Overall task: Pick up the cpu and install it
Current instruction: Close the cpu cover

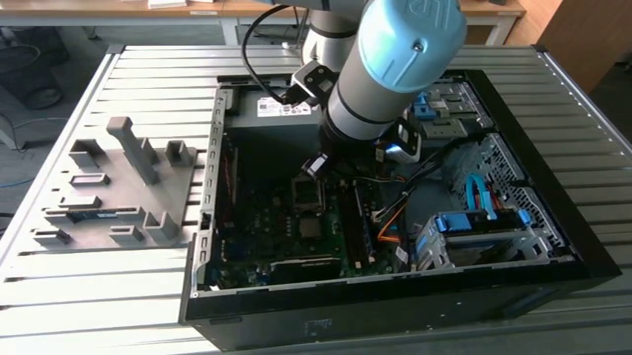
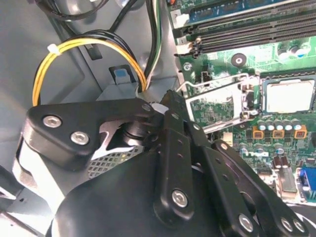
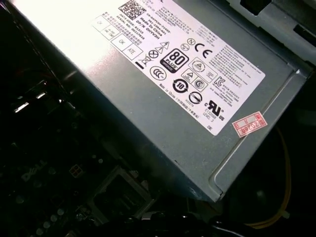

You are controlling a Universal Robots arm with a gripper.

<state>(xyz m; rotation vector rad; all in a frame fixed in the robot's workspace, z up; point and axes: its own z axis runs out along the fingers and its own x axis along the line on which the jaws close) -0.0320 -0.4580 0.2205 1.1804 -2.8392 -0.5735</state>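
The cpu (image 2: 289,95), a small square chip with a pale silver top, lies flat in its black socket frame on the green motherboard (image 2: 276,148). In the exterior view the cpu (image 1: 309,225) shows as a pale square near the middle of the board. The socket's metal retention frame (image 2: 217,104) stands hinged open beside it. My gripper (image 1: 316,166) hangs inside the open computer case (image 1: 553,244), over the board's far part, close to the open frame. In the second wrist view the gripper's (image 2: 165,106) black linkages hide its tip. The chip lies apart from it.
The grey power-supply box (image 3: 197,98) sits close by at the case's far end (image 1: 277,111). Yellow and black cables (image 2: 89,44) loop next to it. Memory slots (image 2: 247,24) flank the socket. Blue drive bays (image 1: 474,222) fill the exterior view's right. A grey fixture plate (image 1: 118,192) lies on the table at its left.
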